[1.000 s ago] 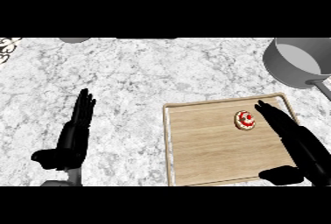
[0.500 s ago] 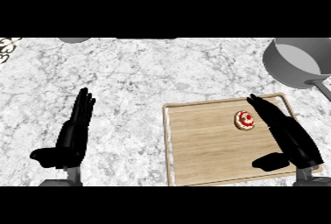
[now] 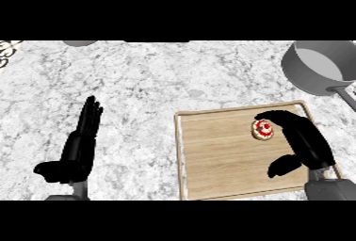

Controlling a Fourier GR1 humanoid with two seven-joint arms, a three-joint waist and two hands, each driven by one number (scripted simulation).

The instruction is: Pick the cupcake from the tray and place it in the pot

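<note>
Head view looks down on a grey-white marble counter [image 3: 153,89] with a wooden tray [image 3: 215,160] and a grey pot [image 3: 319,66] at far right. Right hand [image 3: 303,139] bends its fingertips over the cupcake [image 3: 262,130], not clasping it. Left hand [image 3: 78,146] rests open, straight-fingered.

A white and grey mottled marble counter top [image 3: 173,80] fills the whole scene from near to far, evenly lit with no strong shadows. At its far left corner lies a white object with a dark scrolled pattern [image 3: 7,51], cut off by the edge, and just right of it a rounded grey shape [image 3: 80,43] shows at the far edge.
</note>
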